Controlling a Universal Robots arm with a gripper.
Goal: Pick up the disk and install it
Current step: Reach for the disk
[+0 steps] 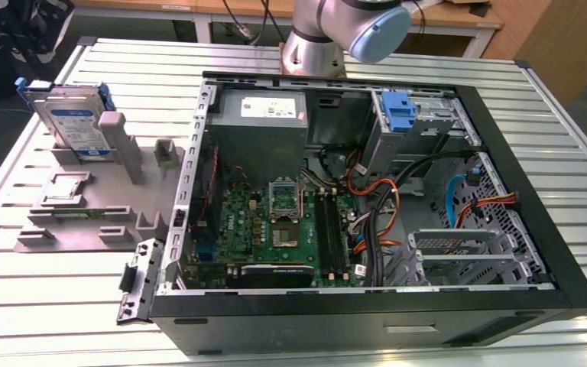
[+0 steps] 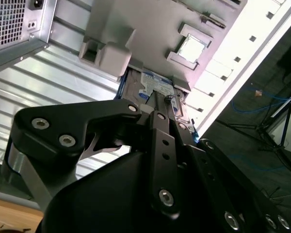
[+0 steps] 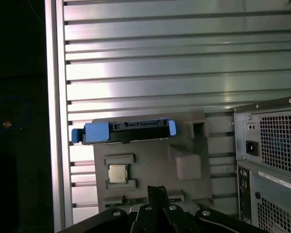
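slatted table point(image 1: 59, 306), one disk point(image 1: 73, 128), one computer case point(image 1: 375, 323)

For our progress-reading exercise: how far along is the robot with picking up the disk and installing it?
Nothing looks done. The disk stands upright in the grey holder beside the open computer case. In hand: the gripper, shut and empty, hangs above the holder, apart from the disk. Left: both pick-up and installation.
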